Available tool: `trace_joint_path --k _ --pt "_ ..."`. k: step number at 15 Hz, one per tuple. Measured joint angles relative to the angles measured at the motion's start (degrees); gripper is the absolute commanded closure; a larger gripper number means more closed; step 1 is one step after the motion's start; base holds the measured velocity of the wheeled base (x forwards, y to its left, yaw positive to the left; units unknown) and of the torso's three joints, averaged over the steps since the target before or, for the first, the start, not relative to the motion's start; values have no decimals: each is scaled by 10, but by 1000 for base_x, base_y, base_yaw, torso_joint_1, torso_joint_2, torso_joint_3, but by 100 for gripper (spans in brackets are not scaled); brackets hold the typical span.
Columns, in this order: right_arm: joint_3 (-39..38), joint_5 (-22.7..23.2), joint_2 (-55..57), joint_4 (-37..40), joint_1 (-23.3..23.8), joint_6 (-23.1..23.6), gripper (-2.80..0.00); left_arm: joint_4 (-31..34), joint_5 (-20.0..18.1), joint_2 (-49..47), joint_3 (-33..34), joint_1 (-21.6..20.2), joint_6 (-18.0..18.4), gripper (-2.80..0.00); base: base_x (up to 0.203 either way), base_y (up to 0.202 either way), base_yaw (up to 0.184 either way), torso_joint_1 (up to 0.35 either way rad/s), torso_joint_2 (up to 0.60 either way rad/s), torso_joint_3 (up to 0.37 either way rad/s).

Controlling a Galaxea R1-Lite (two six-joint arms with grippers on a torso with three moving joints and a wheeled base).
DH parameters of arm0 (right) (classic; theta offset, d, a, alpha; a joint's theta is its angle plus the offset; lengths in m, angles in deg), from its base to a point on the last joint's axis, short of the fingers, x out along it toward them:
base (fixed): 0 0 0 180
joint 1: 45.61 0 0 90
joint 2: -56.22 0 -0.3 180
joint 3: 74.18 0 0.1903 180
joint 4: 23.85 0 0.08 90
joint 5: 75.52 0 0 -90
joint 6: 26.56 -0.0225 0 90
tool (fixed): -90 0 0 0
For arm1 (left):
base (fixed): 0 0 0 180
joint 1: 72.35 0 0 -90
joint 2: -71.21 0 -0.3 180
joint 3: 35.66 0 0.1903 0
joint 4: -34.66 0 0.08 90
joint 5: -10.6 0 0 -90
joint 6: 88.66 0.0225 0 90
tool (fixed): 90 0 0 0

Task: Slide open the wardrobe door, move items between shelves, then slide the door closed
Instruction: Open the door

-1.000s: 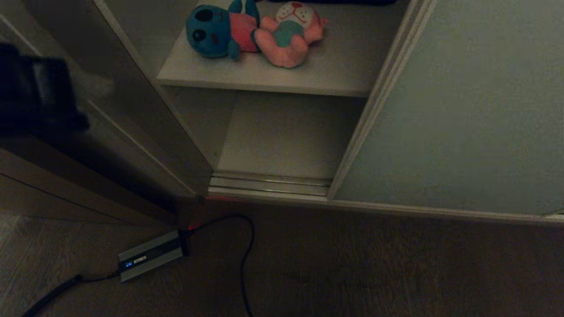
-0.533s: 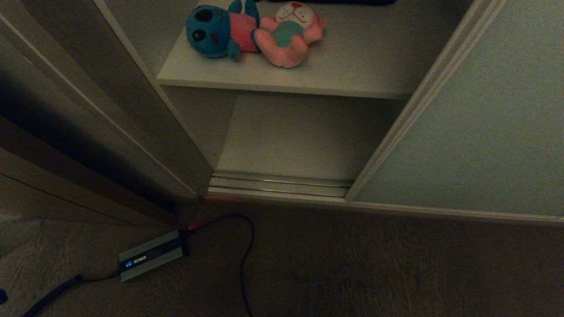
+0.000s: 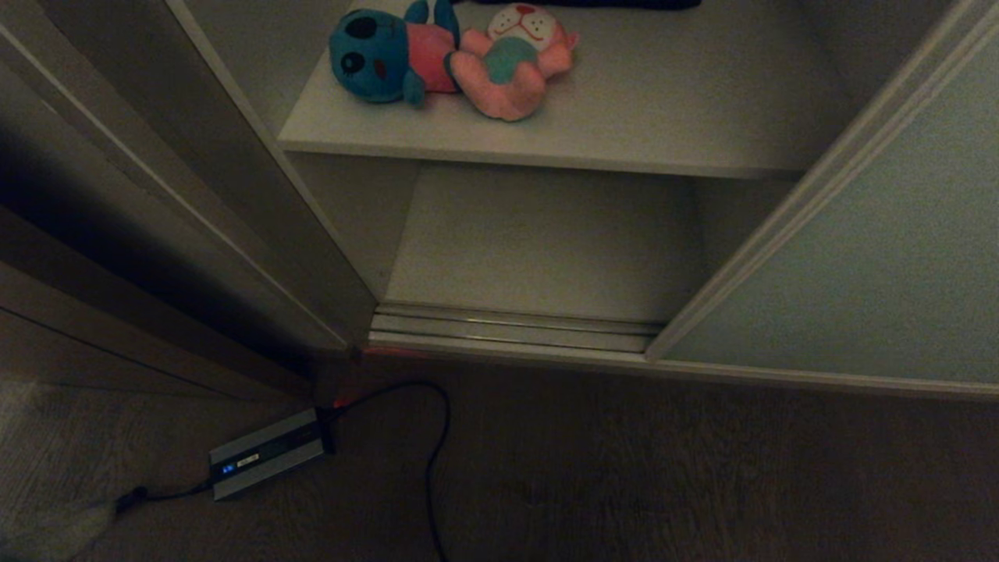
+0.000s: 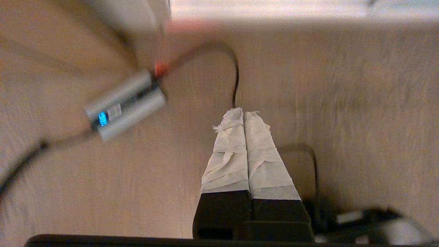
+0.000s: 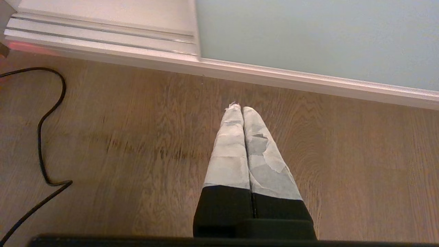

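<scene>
The pale grey-green sliding wardrobe door [image 3: 874,257] stands to the right, and the opening shows two off-white shelves. On the upper shelf [image 3: 663,117] lie the items: a blue plush toy [image 3: 382,55] and a pink plush toy [image 3: 511,66], touching each other. The lower shelf [image 3: 538,242] is bare. My left gripper [image 4: 244,112] is shut with nothing in it, low over the wooden floor near a grey power adapter [image 4: 125,104]. My right gripper [image 5: 239,108] is shut and holds nothing, over the floor in front of the door's bottom rail [image 5: 308,82]. Only my left gripper's tips show in the head view.
A smooth pale grey panel [image 3: 117,234] stands left of the opening. The power adapter [image 3: 265,454] and its black cable [image 3: 437,437] lie on the floor before the metal door track [image 3: 507,328]. A black cushion's edge [image 3: 593,3] shows behind the toys.
The door has slid further right, widening the opening. The dark left arm seen at the left edge a second ago has dropped until only its gripper's tips show in the head view.
</scene>
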State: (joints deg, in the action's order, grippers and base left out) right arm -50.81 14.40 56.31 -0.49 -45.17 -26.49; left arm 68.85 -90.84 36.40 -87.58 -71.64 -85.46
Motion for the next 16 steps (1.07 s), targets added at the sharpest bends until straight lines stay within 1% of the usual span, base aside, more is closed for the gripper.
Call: trace_joint_path --k 4,5,6,8,10,13,15,16 --pt "0 0 0 0 0 0 0 7 -16 74 70 -23 2 0 0 0 0 0 0 0" --pt "0 0 0 0 0 0 0 7 -17 88 73 -27 2 0 0 0 0 0 0 0" --pt "0 0 0 0 0 0 0 7 -19 96 61 -30 2 0 0 0 0 0 0 0" --pt "0 0 0 0 0 0 0 6 -23 86 5 -31 4 0 0 0 0 0 0 0" --pt "0 0 0 0 0 0 0 5 -40 45 -81 -31 8 0 0 0 0 0 0 0" --pt "0 0 0 0 0 0 0 1 -83 -58 -215 -28 34 0 0 0 0 0 0 0" --pt "0 0 0 0 0 0 0 0 -94 -139 -302 -15 44 0 0 0 0 0 0 0" --pt "0 0 0 0 0 0 0 0 -97 -184 -345 -2 47 -280 0 0 0 0 0 0"
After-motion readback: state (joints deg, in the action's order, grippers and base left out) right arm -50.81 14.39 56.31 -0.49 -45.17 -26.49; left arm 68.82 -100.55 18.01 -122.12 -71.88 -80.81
